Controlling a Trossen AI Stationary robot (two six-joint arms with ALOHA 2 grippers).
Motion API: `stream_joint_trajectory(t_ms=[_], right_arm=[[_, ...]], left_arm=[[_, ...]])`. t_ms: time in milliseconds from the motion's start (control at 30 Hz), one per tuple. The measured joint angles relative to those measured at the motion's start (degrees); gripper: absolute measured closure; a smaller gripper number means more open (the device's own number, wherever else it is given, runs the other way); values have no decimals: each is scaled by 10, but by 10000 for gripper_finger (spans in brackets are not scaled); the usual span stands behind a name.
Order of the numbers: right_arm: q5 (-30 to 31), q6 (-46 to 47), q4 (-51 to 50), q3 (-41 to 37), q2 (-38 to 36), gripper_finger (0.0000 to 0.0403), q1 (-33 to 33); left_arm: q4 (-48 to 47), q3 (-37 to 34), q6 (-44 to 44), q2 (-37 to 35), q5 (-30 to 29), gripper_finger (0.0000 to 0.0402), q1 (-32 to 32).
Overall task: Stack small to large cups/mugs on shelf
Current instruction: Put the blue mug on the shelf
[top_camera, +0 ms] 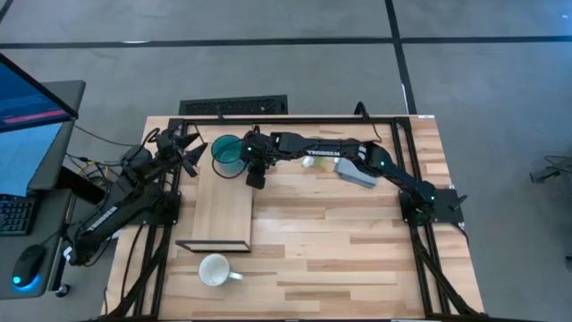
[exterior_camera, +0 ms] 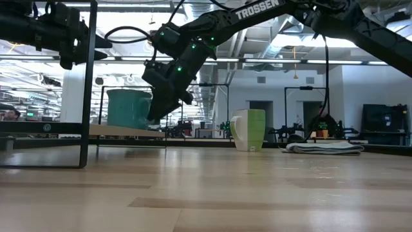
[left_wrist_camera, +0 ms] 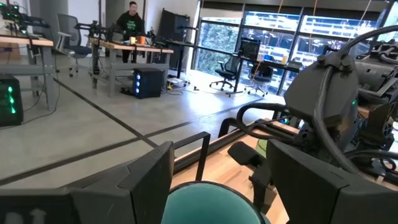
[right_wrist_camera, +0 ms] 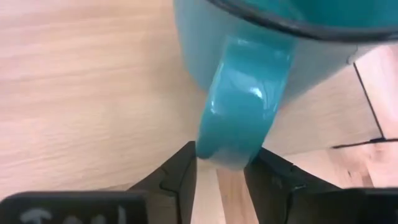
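Teal mug [top_camera: 229, 154]: upright on the far end of the shelf [top_camera: 222, 213]. Right pincer [top_camera: 255, 173]: fingers apart, flanking the mug handle [right_wrist_camera: 239, 112]. Left pincer [top_camera: 190, 148]: beside the mug, fingers apart. White mug [top_camera: 214, 270]: on the counter [top_camera: 340, 241].

The large mug [top_camera: 228, 154] stands on the shelf [top_camera: 220, 210] at its far end. The second mug [top_camera: 313, 163] stands right of it on the tabletop [top_camera: 340, 233], beside the pad [top_camera: 356, 174]. The third mug [top_camera: 215, 270] lies just off the shelf's near end.
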Motion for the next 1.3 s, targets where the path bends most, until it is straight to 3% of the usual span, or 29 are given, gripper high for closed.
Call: stream_joint_trajectory(t_ms=[400,567,1000,1300], right_arm=[[0,0,-3,54,0,281,0],[32,0,-5,64,0,290,-1],[34,0,-37,64,0,291,-4],[31,19,-37,64,0,270,-4]], left_arm=[[0,0,0,0,0,154,0],[0,0,0,0,3,154,0],[-1,0,0,0,5,154,0],[-5,0,0,0,5,154,0]])
